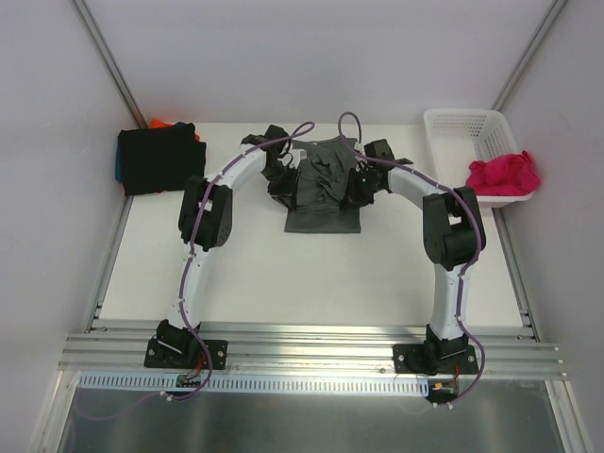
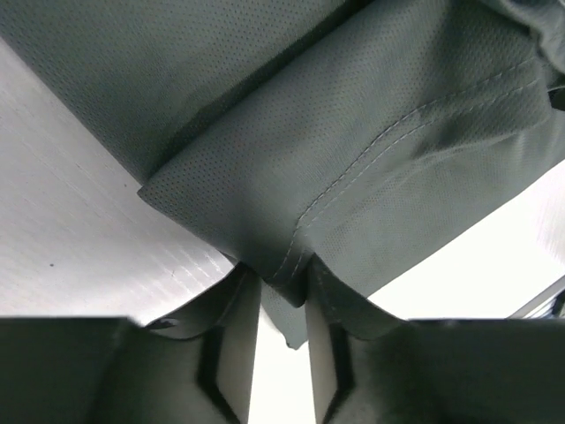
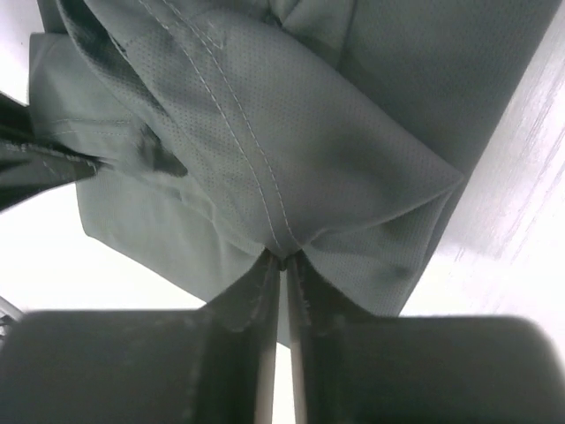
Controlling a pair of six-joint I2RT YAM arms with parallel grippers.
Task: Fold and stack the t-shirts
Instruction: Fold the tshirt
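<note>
The dark grey t-shirt (image 1: 324, 215) is found mid-surface, long axis running 12 to 6 o'clock in the top view. Its 6 o'clock half is laid flat on the surface (image 1: 283, 274); its 12 o'clock half is bunched up between the two hands. The left hand (image 2: 282, 284) is set at the shirt's 9 o'clock edge, the right hand (image 3: 282, 261) at the 3 o'clock edge, so both are equally near. Each hand is seen pinched nearly closed on a stitched fold of the grey cloth, with only the fabric's thickness left between the fingers. The next fold is judged to turn on that 12–6 axis, with both gripped corners carried together along it. The folded stack (image 1: 159, 159), black on top, is placed at the shirt's 10 o'clock, well apart. A magenta t-shirt (image 1: 505, 175) is draped over the near rim of the white basket (image 1: 462, 127) at 2 o'clock, not yet folded.
</note>
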